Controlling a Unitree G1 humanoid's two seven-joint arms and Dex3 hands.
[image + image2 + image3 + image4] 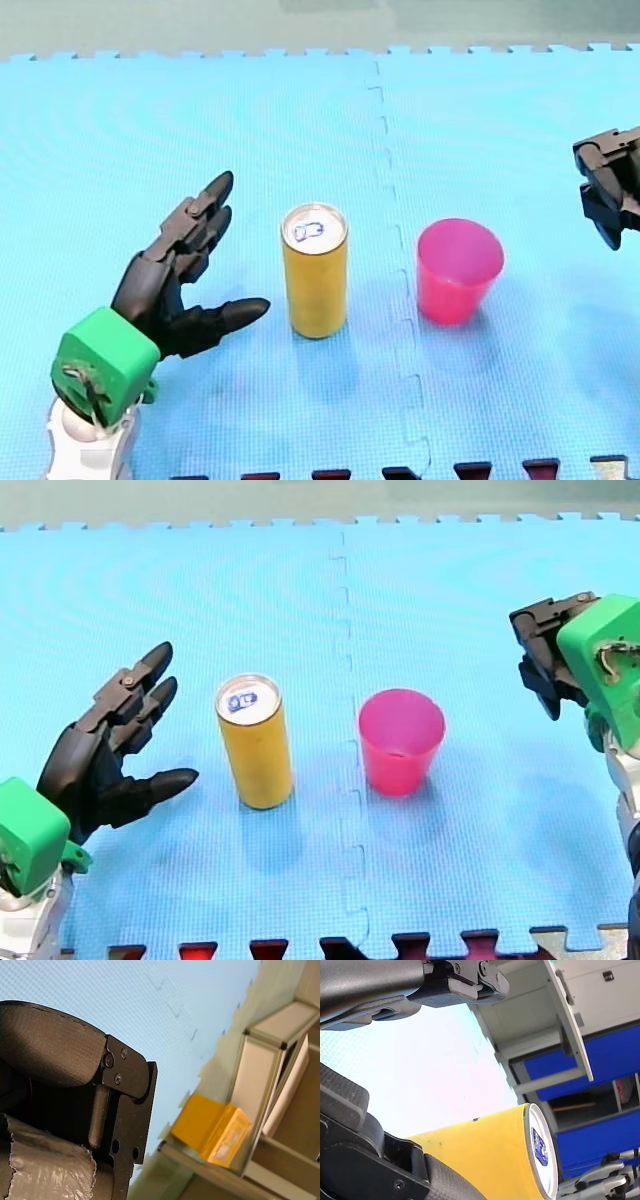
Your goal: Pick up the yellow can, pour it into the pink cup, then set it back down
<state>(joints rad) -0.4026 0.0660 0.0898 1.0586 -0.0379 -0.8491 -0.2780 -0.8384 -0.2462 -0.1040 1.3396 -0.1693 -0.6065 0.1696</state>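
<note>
A yellow can (315,272) with a silver top stands upright on the blue foam mat (300,120), and its side and top also show in the second wrist view (490,1150). A pink cup (457,270) stands upright just right of the can. My left hand (190,270) is above the mat left of the can, a short gap away, holding nothing. My right hand (548,655) is at the right edge, right of the cup and apart from it, fingers curled with nothing in them.
The mat's interlocking seam (395,250) runs between can and cup. Dark and red tiles (300,948) line the mat's near edge. Beyond the mat stand a metal frame with a yellow box (212,1130) and blue cabinets (600,1075).
</note>
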